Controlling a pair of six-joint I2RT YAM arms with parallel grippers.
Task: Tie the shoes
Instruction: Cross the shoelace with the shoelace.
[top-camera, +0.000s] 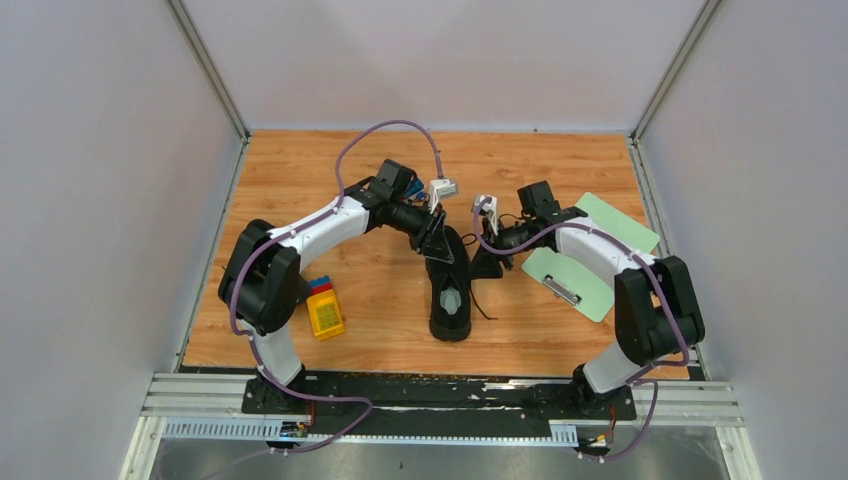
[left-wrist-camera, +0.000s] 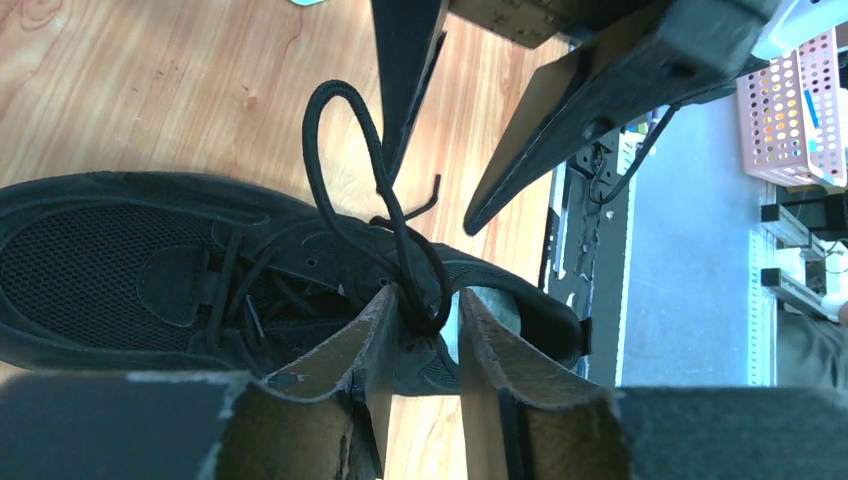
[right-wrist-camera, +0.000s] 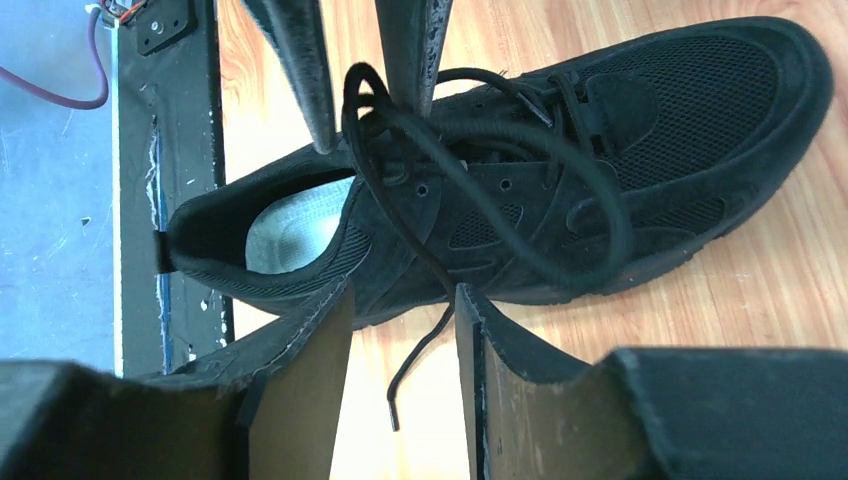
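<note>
From above, you lose the shoe's (top-camera: 451, 312) toe end under the left gripper (top-camera: 437, 240) — and its laces (top-camera: 482, 305) are too thin to trace. In your left wrist view, the toe runs off the left edge.

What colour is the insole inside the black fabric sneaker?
Pale grey; the insole of the black fabric sneaker shows best in the right wrist view.

left arm (top-camera: 310, 228), right arm (top-camera: 600, 248): white shells, black joints | cables (top-camera: 395, 125): purple, looping behind the jaws | fingers (left-wrist-camera: 335, 365): black wedges, brown scuffed inner faces
</note>
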